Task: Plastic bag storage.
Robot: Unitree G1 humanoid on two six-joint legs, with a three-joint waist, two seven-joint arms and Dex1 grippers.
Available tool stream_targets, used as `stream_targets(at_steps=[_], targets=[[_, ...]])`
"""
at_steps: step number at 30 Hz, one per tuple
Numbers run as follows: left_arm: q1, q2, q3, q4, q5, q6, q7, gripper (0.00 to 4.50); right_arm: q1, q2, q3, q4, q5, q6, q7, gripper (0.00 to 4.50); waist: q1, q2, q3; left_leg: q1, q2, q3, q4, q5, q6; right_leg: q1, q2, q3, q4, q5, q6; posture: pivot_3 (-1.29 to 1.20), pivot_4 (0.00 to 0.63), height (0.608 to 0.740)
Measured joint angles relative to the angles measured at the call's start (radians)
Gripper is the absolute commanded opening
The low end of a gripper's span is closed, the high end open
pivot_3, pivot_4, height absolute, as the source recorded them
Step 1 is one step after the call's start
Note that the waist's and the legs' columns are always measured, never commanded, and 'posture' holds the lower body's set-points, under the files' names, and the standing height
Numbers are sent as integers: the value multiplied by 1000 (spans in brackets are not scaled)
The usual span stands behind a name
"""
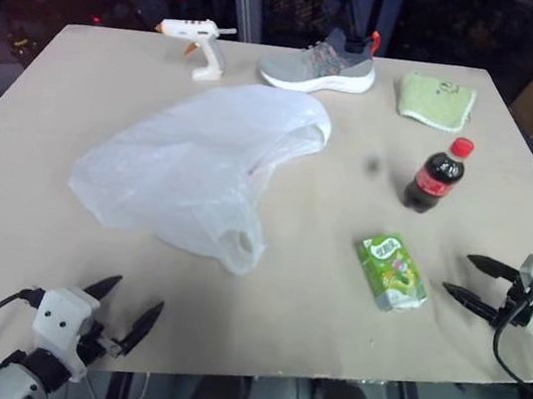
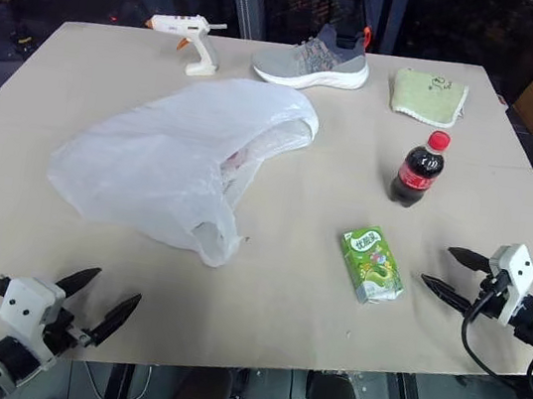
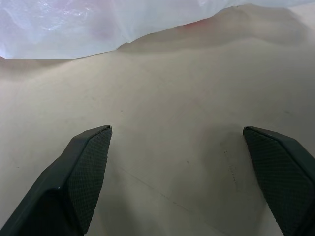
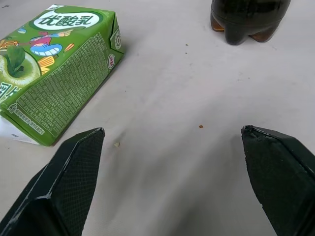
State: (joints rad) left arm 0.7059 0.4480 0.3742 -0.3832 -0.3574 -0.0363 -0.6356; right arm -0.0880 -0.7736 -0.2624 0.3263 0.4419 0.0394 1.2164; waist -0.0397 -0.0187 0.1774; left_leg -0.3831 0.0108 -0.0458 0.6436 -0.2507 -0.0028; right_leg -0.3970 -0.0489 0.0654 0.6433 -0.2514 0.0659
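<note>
Fingers point(image 3: 88, 172) spread wide on both grippers, holding nothing; could easily snag or tear plastic bag point(image 1: 192, 163), flimsy film.

Head stereo overhead on table point(image 1: 42, 226); wrist cameras low, close.

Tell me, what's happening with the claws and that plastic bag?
Left claw and right claw open, empty, low at table's near edge. Plastic bag loose mid-table, untouched. Green carton and cola bottle by right claw, clear of bag.

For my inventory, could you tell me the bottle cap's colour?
Red; the bottle cap shows best in the left eye view.
</note>
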Motion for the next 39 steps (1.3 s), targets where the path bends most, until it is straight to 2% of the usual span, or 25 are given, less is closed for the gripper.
stream_targets(at_steps=[29, 34, 39], targets=[[26, 6, 6, -90, -6, 33, -57, 4449, -34, -7, 0, 47, -15, -30, 31, 4500, -1, 0, 0, 0, 0, 1, 0, 0, 0, 0, 0, 0, 0, 2, -3, 0, 150, 740], [40, 77, -58, -249, -20, 107, -92, 4449, -31, -7, 5, 22, -7, -10, 47, 4500, 0, 0, 0, 0, 0, 1, 0, 0, 0, 0, 0, 0, 0, 2, -3, 0, 150, 740], [-26, 136, -121, -354, -58, 210, -102, 4449, -25, -7, 3, -116, 72, 97, 52, 4500, -1, 1, 0, 1, 0, 0, 0, 0, 0, 0, 1, 0, 1, 4, 1, 0, 150, 740]])
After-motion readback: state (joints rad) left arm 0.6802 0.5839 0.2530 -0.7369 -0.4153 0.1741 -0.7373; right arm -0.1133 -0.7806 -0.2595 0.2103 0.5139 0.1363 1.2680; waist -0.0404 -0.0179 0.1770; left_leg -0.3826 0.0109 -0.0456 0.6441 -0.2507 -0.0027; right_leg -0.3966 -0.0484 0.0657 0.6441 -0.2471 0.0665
